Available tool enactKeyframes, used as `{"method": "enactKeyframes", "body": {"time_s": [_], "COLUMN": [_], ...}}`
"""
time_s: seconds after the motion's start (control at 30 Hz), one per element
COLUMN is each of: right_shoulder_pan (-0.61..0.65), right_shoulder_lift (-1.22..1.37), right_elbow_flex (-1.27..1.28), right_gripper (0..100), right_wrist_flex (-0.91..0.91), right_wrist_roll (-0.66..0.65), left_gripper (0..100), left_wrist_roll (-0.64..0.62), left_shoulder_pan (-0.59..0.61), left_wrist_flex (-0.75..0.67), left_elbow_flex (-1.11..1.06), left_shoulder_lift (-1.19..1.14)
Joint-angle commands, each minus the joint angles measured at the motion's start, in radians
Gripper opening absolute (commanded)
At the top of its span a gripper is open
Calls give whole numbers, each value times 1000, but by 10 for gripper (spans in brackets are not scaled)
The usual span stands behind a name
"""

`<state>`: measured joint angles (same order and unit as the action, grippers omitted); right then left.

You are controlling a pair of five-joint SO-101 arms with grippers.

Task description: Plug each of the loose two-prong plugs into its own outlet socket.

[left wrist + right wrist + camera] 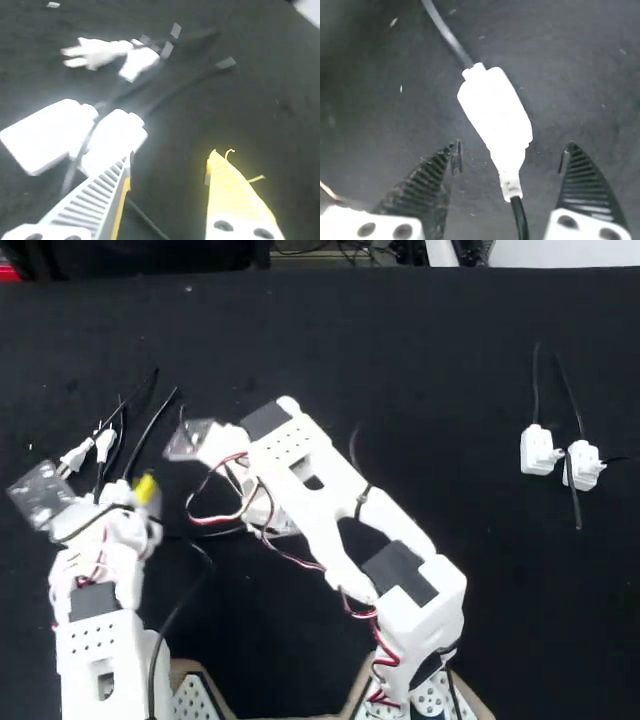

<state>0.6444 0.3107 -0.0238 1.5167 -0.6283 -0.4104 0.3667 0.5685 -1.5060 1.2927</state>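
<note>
Two loose white two-prong plugs point(95, 52) point(137, 60) lie on the black cloth with black cords; in the high view they are at the far left point(75, 455) point(103, 443). Two white socket blocks point(45, 132) point(112, 137) sit side by side just ahead of my left gripper point(170, 160), whose yellow-edged fingers point(232, 190) stand open and hold nothing. My right gripper point(510, 152) is open, its black fingers point(427, 182) on either side of a white plug body point(495, 117) with a cord at each end, not touching it. From above, the right gripper point(195, 440) is left of centre.
Two more white pieces point(537, 450) point(582, 465) with black cords lie at the far right of the table. Black cords point(150, 425) run across the cloth near the left arm point(95, 580). The right arm point(330, 510) stretches diagonally over the middle.
</note>
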Motion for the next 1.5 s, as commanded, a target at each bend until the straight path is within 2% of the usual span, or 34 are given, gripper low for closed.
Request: {"method": "enactKeyframes", "body": {"time_s": [0.0, 0.13, 0.3, 0.37, 0.43, 0.47, 0.5, 0.57, 0.7, 0.87, 0.97, 1.03, 1.27, 1.47], "right_shoulder_pan": [-5, -8, -9, -8, -9, -20, -46, -97, -269, -572, -752, -824, -902, -990], "right_shoulder_lift": [-51, -1, 88, 110, 117, 117, 111, 77, -21, -79, -70, -42, 206, 423], "right_elbow_flex": [41, 133, 173, 171, 153, 143, 127, 74, -58, -282, -404, -464, -611, -883], "right_gripper": [298, 297, 288, 201, 6, 22, 42, 11, 11, 11, 11, 11, 11, 11], "right_wrist_flex": [-38, -140, -261, -269, -267, -255, -218, -144, 29, 226, 241, 238, 236, 238], "right_wrist_roll": [-195, -293, -313, -310, -304, -275, -227, -152, 20, 247, 288, 287, 293, 292], "left_gripper": [241, 241, 241, 241, 241, 241, 241, 241, 241, 241, 241, 241, 241, 241], "left_wrist_roll": [-72, -77, -77, -75, -74, -74, -72, -72, -72, -71, -71, -71, -71, -71], "left_shoulder_pan": [101, 108, 107, 105, 94, 85, 76, 62, 61, 59, 59, 59, 59, 59], "left_wrist_flex": [-12, -11, -11, -11, -11, -11, -11, -11, -11, -12, -12, -12, -12, -12], "left_elbow_flex": [82, 84, 84, 84, 84, 82, 82, 79, 79, 79, 84, 85, 77, 76], "left_shoulder_lift": [15, 15, 15, 15, 15, 15, 15, 15, 15, 15, 15, 15, 15, 15]}}
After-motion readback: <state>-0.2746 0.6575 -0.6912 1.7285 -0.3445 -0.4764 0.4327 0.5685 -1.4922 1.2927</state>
